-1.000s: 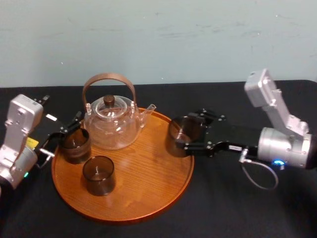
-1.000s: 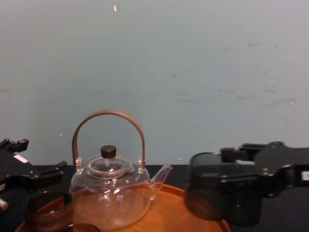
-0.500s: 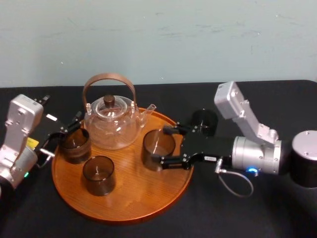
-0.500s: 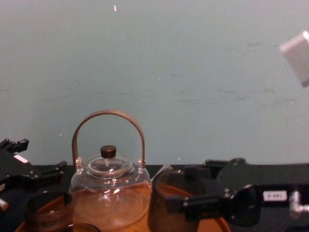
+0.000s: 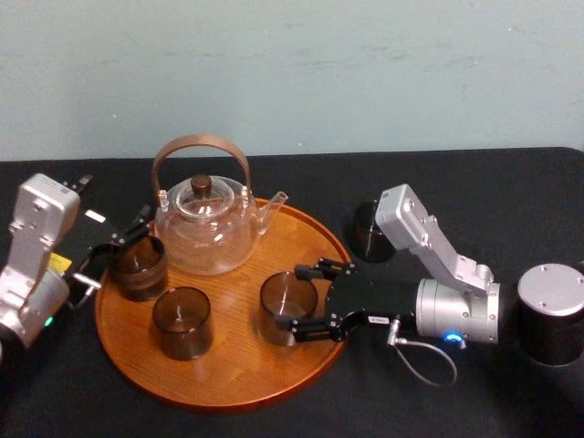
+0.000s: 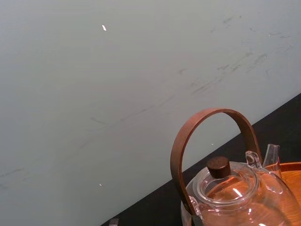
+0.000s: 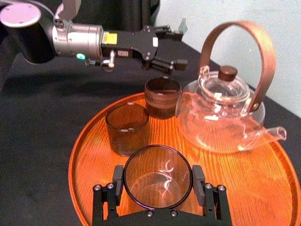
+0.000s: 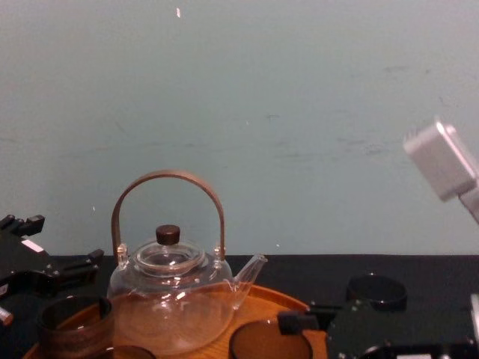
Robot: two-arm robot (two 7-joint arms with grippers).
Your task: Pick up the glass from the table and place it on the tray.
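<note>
While my right gripper [image 7: 157,178] clasps the dark glass [image 5: 286,301], seemingly set down on the wooden tray [image 5: 239,360], release comes next, I judge: part the fingers, retreat level; left gripper [image 7: 178,48] waits open at the tray's left.

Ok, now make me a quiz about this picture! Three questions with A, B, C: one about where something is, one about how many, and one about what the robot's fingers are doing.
1. Where is the glass in the right gripper?
A. over the tray
B. on the black table
C. on a shelf

2. How many glasses are inside the tray's rim?
A. one
B. two
C. three

3. What are the right gripper's fingers doing?
A. gripping a glass
B. spread wide with nothing between them
C. holding a spoon

Answers:
1 A: orange wood shows all round the held glass.
2 C: two stand near the left gripper, and the right gripper holds the third.
3 A: one finger presses on each side of the glass.
</note>
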